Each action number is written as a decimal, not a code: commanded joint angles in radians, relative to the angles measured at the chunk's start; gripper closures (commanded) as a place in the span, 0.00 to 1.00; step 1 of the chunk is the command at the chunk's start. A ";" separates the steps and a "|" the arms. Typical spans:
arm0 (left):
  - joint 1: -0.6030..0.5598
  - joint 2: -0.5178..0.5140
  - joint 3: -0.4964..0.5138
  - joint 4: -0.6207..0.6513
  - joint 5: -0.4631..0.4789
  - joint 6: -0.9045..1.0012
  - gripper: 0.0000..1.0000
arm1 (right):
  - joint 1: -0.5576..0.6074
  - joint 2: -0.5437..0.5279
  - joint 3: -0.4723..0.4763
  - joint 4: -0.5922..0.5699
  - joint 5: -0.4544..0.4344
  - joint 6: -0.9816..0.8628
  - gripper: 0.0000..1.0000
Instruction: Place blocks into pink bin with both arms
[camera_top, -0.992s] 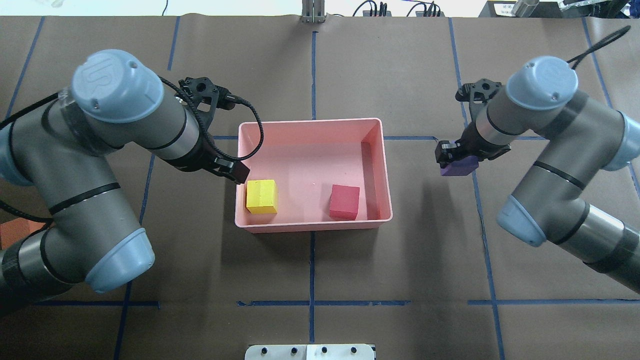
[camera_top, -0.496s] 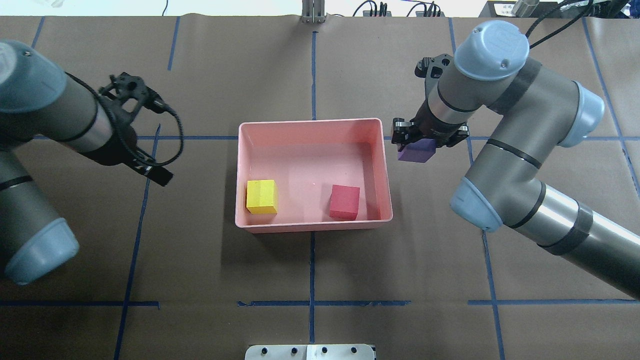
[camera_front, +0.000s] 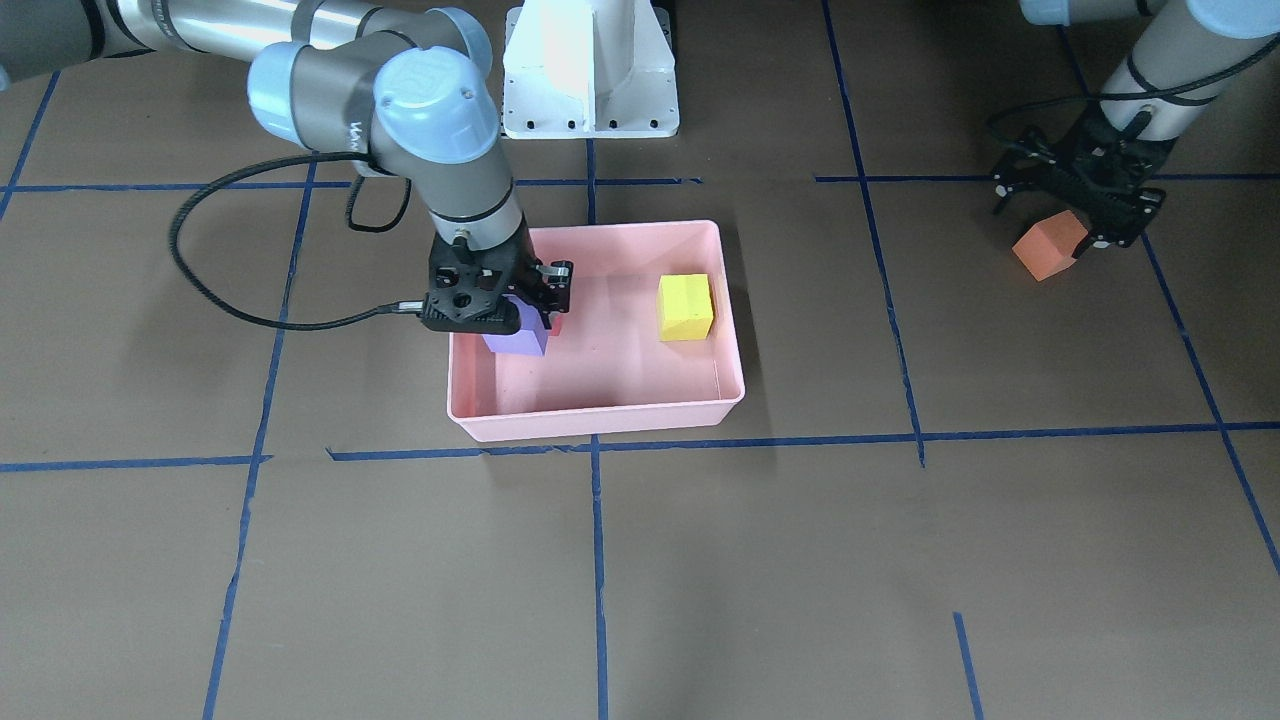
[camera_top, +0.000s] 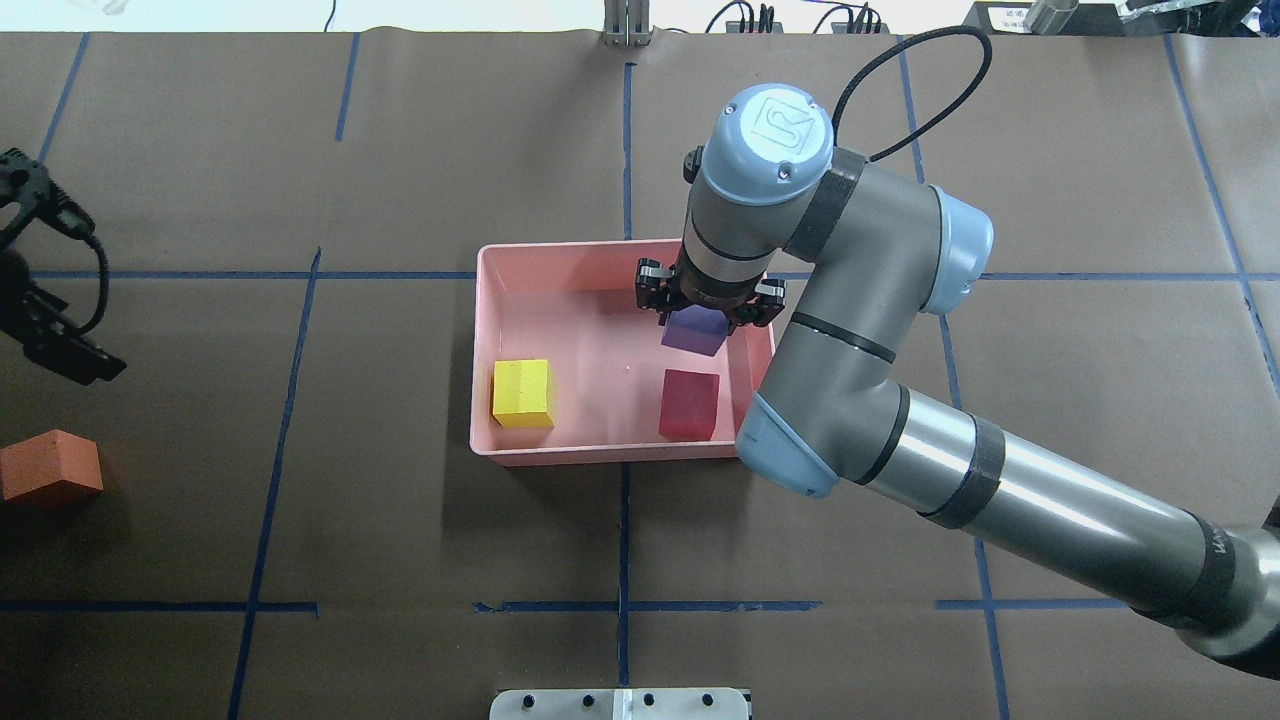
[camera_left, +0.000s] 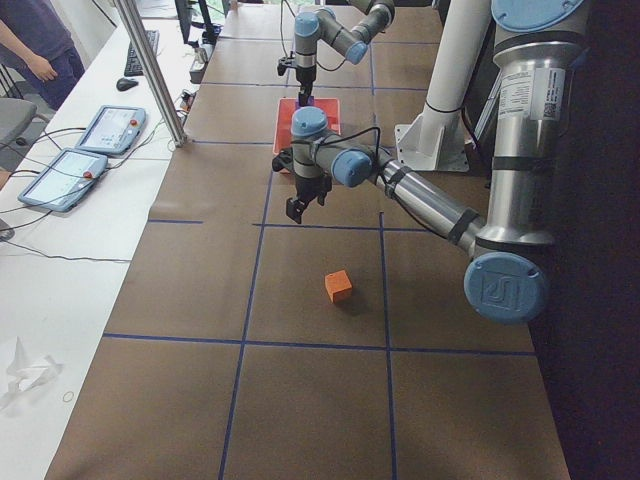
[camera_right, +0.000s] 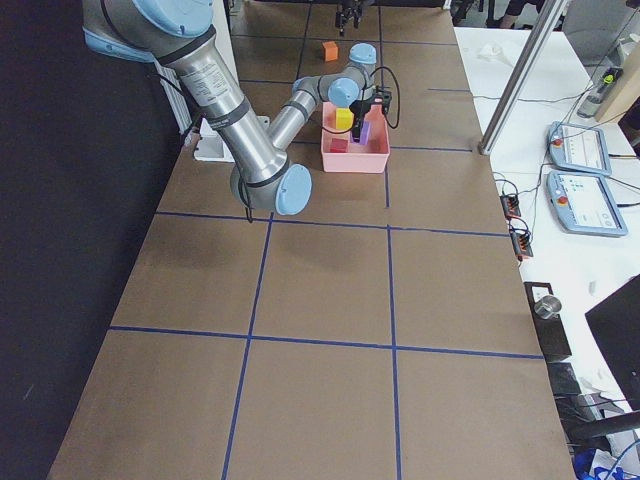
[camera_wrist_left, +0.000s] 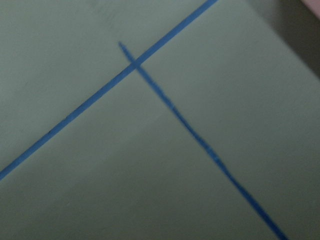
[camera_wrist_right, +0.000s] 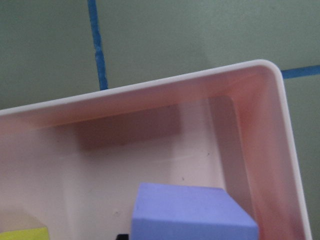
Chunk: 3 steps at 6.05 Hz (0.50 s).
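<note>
The pink bin (camera_top: 600, 246) holds the yellow block (camera_top: 523, 393) at its left and the red block (camera_top: 689, 404) at its right. My right gripper (camera_top: 710, 303) is opening to let go of the purple block (camera_top: 695, 331) over the bin's right part, just beyond the red block. The purple block also shows in the front view (camera_front: 517, 339) and in the right wrist view (camera_wrist_right: 190, 212). The orange block (camera_top: 50, 467) lies on the table far left. My left gripper (camera_front: 1085, 225) looks open and empty. It hangs above the table, apart from the orange block (camera_front: 1045, 250).
Brown paper with blue tape lines (camera_top: 623, 130) covers the table. The white pedestal base (camera_front: 590, 70) stands in front of the bin. The left wrist view shows paper, crossing tape (camera_wrist_left: 135, 64) and a bit of the pink bin. Operator consoles (camera_left: 105, 130) sit beyond the table's far edge.
My right arm has swung left with the purple block, from outside the bin's right wall to over the bin. My left arm has drawn away to the far left, near the orange block.
</note>
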 joint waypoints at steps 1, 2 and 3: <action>-0.005 0.161 0.047 -0.274 -0.003 0.010 0.00 | -0.011 -0.005 0.004 0.001 -0.019 0.002 0.00; -0.006 0.223 0.095 -0.382 -0.003 -0.030 0.00 | -0.011 -0.006 0.004 0.001 -0.019 0.002 0.00; -0.006 0.264 0.094 -0.390 -0.001 -0.266 0.00 | -0.011 -0.008 0.005 0.001 -0.019 0.002 0.00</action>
